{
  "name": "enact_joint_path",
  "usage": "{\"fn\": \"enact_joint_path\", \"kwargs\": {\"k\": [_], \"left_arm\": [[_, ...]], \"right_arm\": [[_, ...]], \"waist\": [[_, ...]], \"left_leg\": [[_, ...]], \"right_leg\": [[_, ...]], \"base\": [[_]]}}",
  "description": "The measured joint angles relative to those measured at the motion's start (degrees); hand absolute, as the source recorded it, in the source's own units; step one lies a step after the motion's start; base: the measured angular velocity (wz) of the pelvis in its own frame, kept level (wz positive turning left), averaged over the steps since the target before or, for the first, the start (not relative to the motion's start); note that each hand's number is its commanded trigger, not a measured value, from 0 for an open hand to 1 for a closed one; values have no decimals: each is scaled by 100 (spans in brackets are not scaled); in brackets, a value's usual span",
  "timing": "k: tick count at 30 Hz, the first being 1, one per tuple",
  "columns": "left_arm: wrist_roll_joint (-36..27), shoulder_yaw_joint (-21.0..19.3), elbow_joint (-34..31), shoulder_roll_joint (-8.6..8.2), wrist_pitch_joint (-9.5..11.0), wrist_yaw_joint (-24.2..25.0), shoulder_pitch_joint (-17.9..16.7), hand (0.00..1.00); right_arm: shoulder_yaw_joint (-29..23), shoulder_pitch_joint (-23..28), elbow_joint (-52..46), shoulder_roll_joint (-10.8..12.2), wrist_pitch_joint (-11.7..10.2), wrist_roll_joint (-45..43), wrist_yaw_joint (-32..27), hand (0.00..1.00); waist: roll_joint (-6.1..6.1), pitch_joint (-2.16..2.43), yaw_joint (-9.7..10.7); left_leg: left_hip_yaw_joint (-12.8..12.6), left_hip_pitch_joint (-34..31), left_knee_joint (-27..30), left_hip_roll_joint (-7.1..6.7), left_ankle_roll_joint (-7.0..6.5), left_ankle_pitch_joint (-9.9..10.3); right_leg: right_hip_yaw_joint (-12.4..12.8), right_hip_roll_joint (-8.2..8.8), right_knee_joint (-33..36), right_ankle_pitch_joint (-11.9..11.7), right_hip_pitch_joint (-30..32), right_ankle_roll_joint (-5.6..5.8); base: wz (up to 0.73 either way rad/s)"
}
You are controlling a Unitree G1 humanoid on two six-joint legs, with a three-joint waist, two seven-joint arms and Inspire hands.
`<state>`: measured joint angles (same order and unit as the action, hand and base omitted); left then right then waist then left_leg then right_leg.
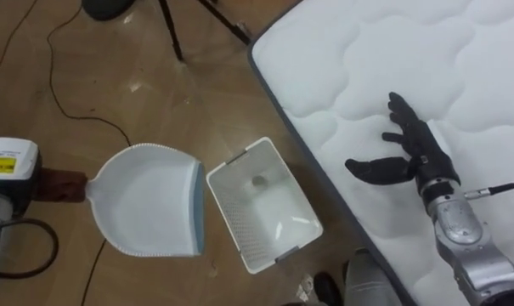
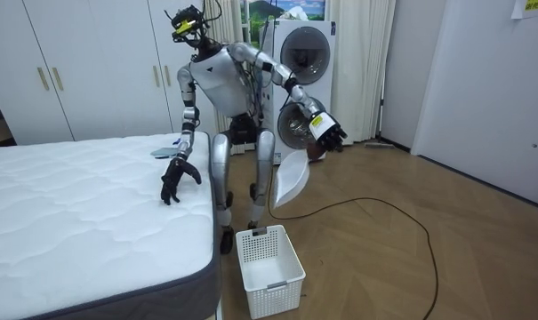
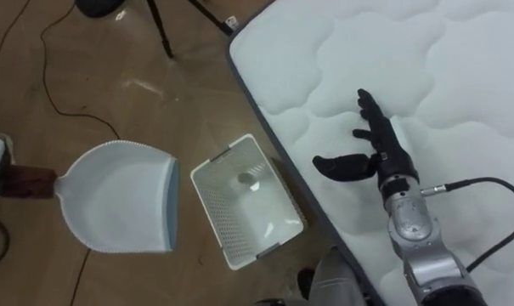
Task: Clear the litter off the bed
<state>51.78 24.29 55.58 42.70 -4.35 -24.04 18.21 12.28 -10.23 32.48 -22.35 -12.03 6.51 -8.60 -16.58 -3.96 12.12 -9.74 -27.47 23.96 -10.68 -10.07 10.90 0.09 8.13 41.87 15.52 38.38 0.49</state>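
Right hand hangs over the mattress, fingers straight and spread, thumb out sideways. Left hand, arm stretched outward, grips the dustpan beside the basket.

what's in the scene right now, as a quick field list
bed: white quilted mattress
right robot hand: open, fingers spread over the mattress near its edge
left robot hand: shut on the dustpan handle
dustpan: white, held above the floor beside the basket
basket: white, on the floor by the bed, small item inside
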Motion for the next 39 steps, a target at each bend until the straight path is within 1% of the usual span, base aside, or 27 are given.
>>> {"fn": "enact_joint_path", "kwargs": {"k": [2, 8, 9, 11, 13, 14, 15, 16, 17, 18, 19, 20, 21, 22, 23, 24, 26, 27, 29, 30, 32, 34, 35, 36, 37, 38, 39], "left_arm": [[-10, -4, -30, 6, 6, -22, -4, 100], [-72, -6, -82, -1, 50, -35, -31, 100], [-120, -6, -112, -4, 83, -49, -31, 100], [-165, -7, -240, -10, 104, -117, -27, 100], [-220, -111, -424, -96, 197, -290, -43, 100], [-218, -181, -490, -131, 220, -309, -55, 100], [-219, -370, -669, -216, 251, -388, -151, 100], [-219, -548, -829, -304, 312, -530, -277, 100], [-220, -656, -965, -393, 357, -630, -407, 100], [-220, -663, -1033, -421, 367, -682, -461, 100], [-212, -687, -1203, -488, 386, -709, -581, 100], [-154, -743, -1351, -586, 412, -709, -676, 100], [-138, -743, -1413, -629, 443, -709, -681, 100], [-92, -743, -1554, -664, 516, -715, -688, 100], [-94, -744, -1626, -666, 531, -730, -688, 100], [-96, -763, -1781, -685, 542, -785, -688, 100], [-112, -797, -2035, -771, 548, -839, -691, 100], [-134, -797, -2220, -820, 558, -839, -717, 100], [-162, -798, -2559, -821, 599, -841, -829, 100], [-162, -818, -2735, -821, 648, -844, -893, 100], [-161, -891, -2877, -832, 720, -904, -1000, 100], [-169, -1051, -2919, -839, 862, -911, -1072, 100], [-166, -1148, -2925, -840, 875, -914, -1133, 100], [-162, -1190, -2929, -843, 878, -916, -1172, 100], [-150, -1295, -2935, -874, 869, -916, -1235, 100], [-149, -1333, -2950, -907, 855, -915, -1257, 100], [-149, -1431, -3006, -1035, 850, -914, -1326, 100]], "right_arm": [[-11, 81, -11, -3, 1, 2, -27, 0], [-13, 122, 19, -2, -35, -8, -87, 0], [-10, 182, 19, -2, -34, -6, -71, 0], [-8, 294, 15, -15, -33, 8, -66, 0], [-8, 436, 16, -9, 16, 28, -42, 0], [-9, 477, 18, 8, 41, 30, -42, 0], [-7, 525, 35, 38, 97, 39, -12, 0], [1, 554, 62, 57, 148, 48, 6, 0], [0, 597, 83, 67, 213, 55, 0, 0], [-1, 626, 98, 73, 225, 118, -2, 0], [-4, 728, 109, 98, 270, 257, -18, 0], [-11, 808, 148, 141, 361, 275, -37, 0], [-12, 856, 163, 162, 396, 287, -53, 0], [-9, 938, 157, 198, 460, 343, -56, 0], [-9, 958, 148, 221, 467, 355, -57, 0], [-11, 990, 99, 254, 467, 375, -69, 0], [-20, 1054, -5, 259, 467, 378, -70, 0], [-22, 1097, -17, 259, 468, 381, -65, 0], [-62, 1240, -103, 256, 474, 432, -76, 0], [-97, 1381, -210, 248, 476, 495, -99, 0], [-137, 1511, -329, 243, 538, 588, -102, 0], [-281, 1664, -534, 219, 589, 597, -87, 0], [-303, 1693, -605, 214, 597, 607, -73, 0], [-313, 1706, -647, 215, 601, 608, -62, 0], [-315, 1702, -686, 232, 605, 577, -49, 0], [-315, 1702, -693, 236, 615, 568, -39, 0], [-319, 1702, -691, 247, 673, 570, -10, 0]], "waist": [[36, 20, -23], [45, 22, -28], [69, 33, -47], [108, 48, -126], [163, 70, -260], [216, 92, -335], [306, 137, -445], [423, 152, -496], [517, 180, -531], [565, 196, -562], [667, 229, -665], [734, 248, -716], [763, 240, -739], [823, 258, -786], [850, 253, -788], [885, 260, -775], [918, 263, -770], [950, 274, -772], [993, 291, -772], [1013, 299, -791], [1064, 300, -838], [1089, 306, -944], [1108, 312, -959], [1112, 316, -963], [1120, 320, -1043], [1128, 324, -1088], [1118, 329, -1148]], "left_leg": [[62, 21, 1, -1, -1, -1], [124, 112, 20, 19, -3, -2], [128, 187, -1, 25, -6, 1], [133, 294, -25, 26, -10, 4], [107, 429, -40, 81, -33, 28], [71, 466, -65, 96, -31, 30], [33, 538, -110, 116, -30, 29], [4, 643, -164, 127, -28, 30], [-1, 728, -168, 151, -20, 34], [-13, 774, -183, 171, -15, 37], [-54, 872, -234, 234, 1, 47], [-56, 963, -234, 314, 19, 72], [-54, 1017, -236, 349, 22, 84], [-56, 1070, -231, 419, 29, 111], [-57, 1098, -245, 442, 29, 112], [-64, 1117, -255, 477, 24, 115], [-119, 1188, -314, 513, 13, 120], [-173, 1289, -385, 519, 9, 121], [-288, 1459, -474, 543, -22, 141], [-389, 1563, -505, 586, -40, 163], [-620, 1782, -664, 633, -35, 172], [-999, 1980, -787, 719, -24, 214], [-1189, 2087, -872, 734, -26, 220], [-1293, 2134, -908, 754, -26, 229], [-1552, 2210, -976, 819, -16, 266], [-1689, 2232, -975, 854, -12, 298], [-1913, 2278, -972, 919, -7, 346]], "right_leg": [[-76, 41, -32, -3, -45, 4], [-162, 59, -113, -9, -208, 6], [-171, 53, -129, -10, -282, 5], [-179, 51, -145, -11, -384, 4], [-159, -13, -255, -46, -534, 0], [-118, -39, -280, -58, -547, -5], [-70, -77, -316, -75, -599, -8], [-31, -103, -337, -78, -682, -6], [-28, -140, -404, -92, -779, -11], [-19, -171, -452, -109, -828, -11], [23, -254, -585, -175, -941, -22], [6, -337, -766, -251, -1099, -34], [-19, -367, -851, -285, -1168, -38], [-27, -439, -1027, -367, -1293, -40], [-41, -454, -1093, -401, -1344, -39], [-56, -482, -1207, -468, -1407, -30], [-27, -526, -1349, -549, -1500, -4], [-7, -536, -1430, -576, -1586, 15], [6, -558, -1509, -601, -1710, 19], [53, -605, -1566, -642, -1795, 19], [134, -671, -1692, -701, -1927, 17], [90, -747, -1743, -828, -1973, -36], [6, -742, -1774, -848, -2003, -62], [-82, -741, -1790, -885, -2025, -83], [-308, -744, -1825, -968, -2053, -152], [-434, -735, -1825, -986, -2052, -180], [-718, -662, -1674, -940, -2078, -170]], "base": [[17], [7], [0], [0], [-12], [-26], [-28], [-23], [-15], [-23], [-28], [-27], [-18], [-13], [-14], [-15], [-19], [-31], [-37], [-53], [-71], [-99], [-88], [-95], [-87], [-105], [-91]]}}
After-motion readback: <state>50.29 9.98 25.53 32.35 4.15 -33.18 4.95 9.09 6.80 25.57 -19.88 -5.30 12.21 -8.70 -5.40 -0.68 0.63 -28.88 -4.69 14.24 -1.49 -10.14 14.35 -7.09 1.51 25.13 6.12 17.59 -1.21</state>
